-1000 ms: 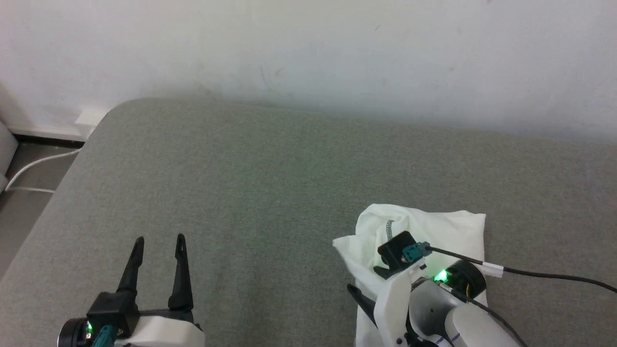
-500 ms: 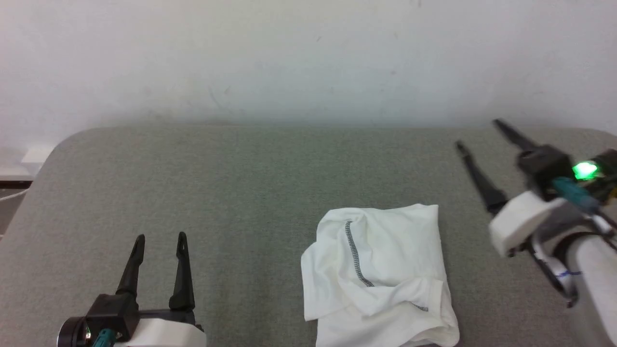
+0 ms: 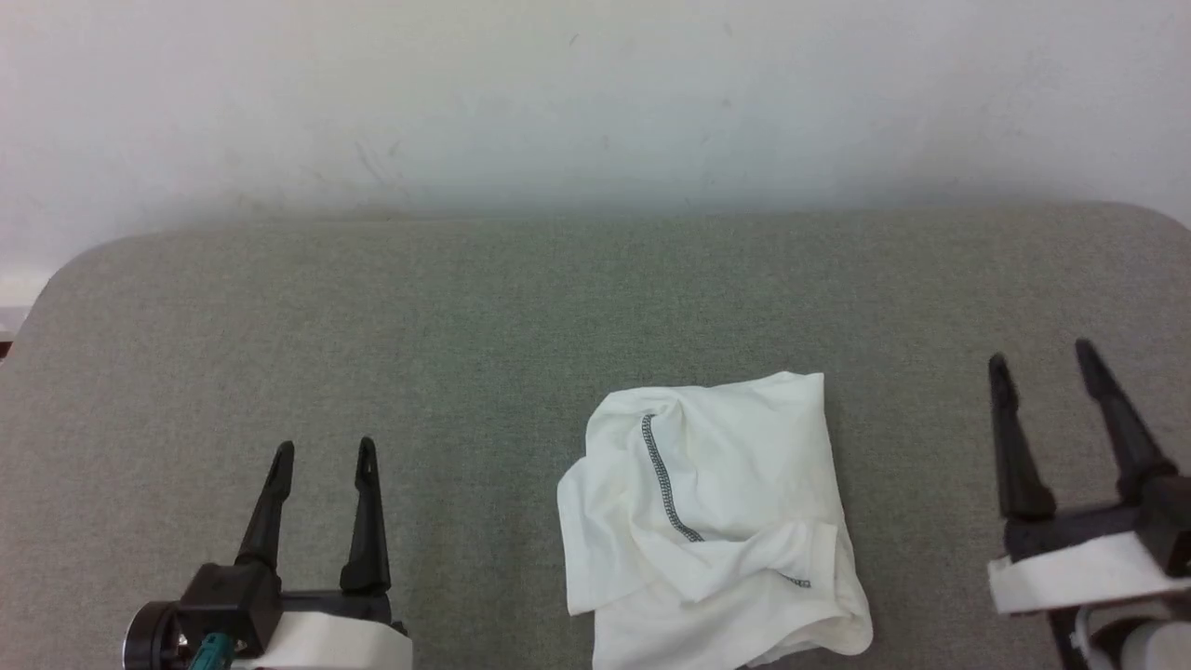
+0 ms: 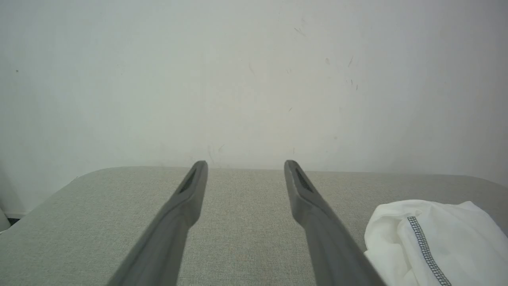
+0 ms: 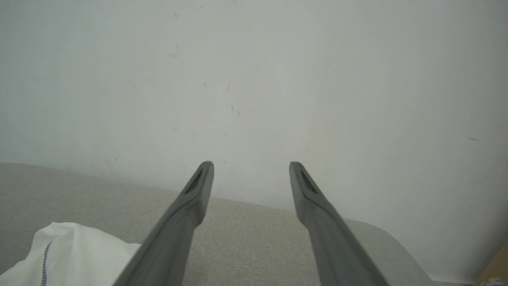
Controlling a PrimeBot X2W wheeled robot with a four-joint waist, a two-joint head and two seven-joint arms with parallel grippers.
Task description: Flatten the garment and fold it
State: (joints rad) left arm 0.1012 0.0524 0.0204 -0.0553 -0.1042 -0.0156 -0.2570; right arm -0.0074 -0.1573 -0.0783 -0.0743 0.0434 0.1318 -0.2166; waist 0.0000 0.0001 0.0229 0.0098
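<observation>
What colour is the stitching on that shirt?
Dark grey zigzag stitching on the white shirt, clearest in the left wrist view.

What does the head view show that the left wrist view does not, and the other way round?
Head view adds: the right gripper, open, apart from the garment on its right side, and the garment's whole crumpled outline. Left wrist view adds: the recessed slots inside the fingertips of the left gripper. Both share: the open left gripper, the garment's dark zigzag seam, the grey padded surface and the white wall.
</observation>
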